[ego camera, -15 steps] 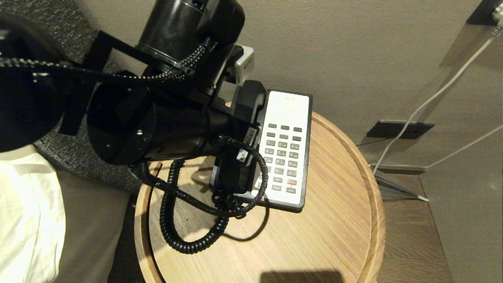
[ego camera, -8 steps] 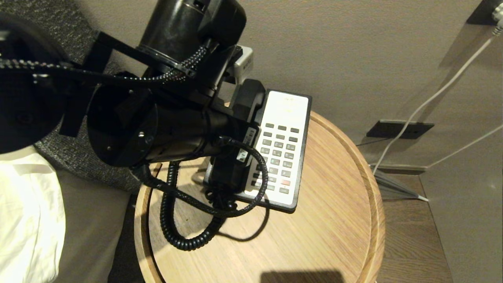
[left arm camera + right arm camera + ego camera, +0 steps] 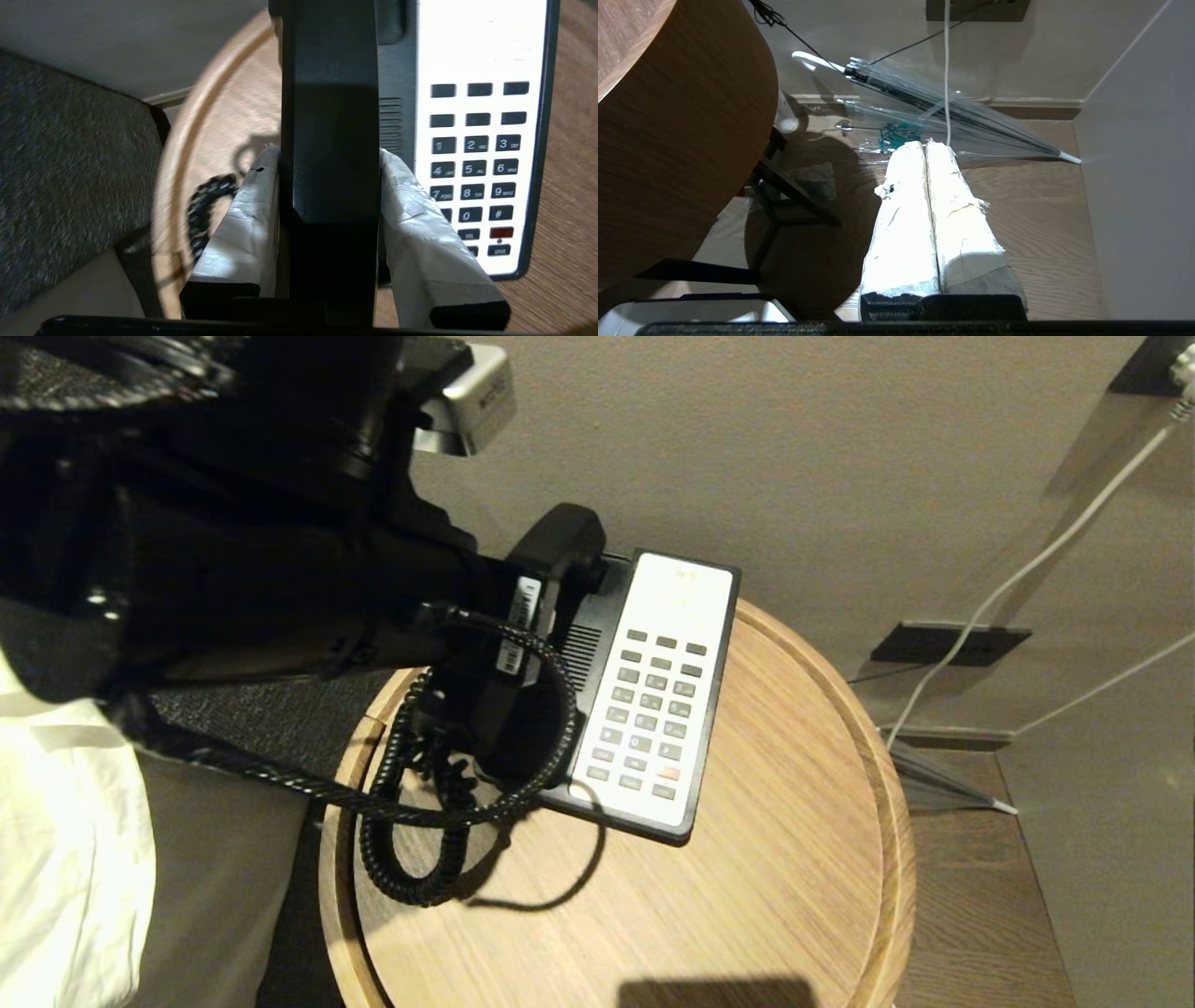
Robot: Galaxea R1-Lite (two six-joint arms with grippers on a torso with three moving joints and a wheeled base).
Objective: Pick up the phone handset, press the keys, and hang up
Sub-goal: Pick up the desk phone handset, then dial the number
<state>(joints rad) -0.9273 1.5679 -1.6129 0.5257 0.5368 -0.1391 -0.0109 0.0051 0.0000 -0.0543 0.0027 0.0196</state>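
The black phone handset [image 3: 557,553] hangs tilted over the left side of the phone base [image 3: 693,747], lifted off its cradle so the speaker grille [image 3: 583,655] shows. My left gripper [image 3: 328,156] is shut on the handset [image 3: 329,116], one taped finger on each side of its middle. The white keypad with dark keys [image 3: 646,721] lies uncovered to the right of the handset. A black coiled cord [image 3: 409,845] trails from the handset's lower end across the round wooden table [image 3: 794,877]. My right gripper [image 3: 927,145] is shut and empty, parked low beside the table above the floor.
My left arm fills the upper left of the head view. A grey upholstered panel [image 3: 247,733] and white bedding [image 3: 65,859] border the table on the left. The wall stands just behind the phone. A white cable [image 3: 1027,569] and a clear folded umbrella [image 3: 952,109] are at the right.
My left gripper closed on the handset and lifted it up and left off the cradle, uncovering the grille. The base slid slightly left, and the coiled cord was dragged left.
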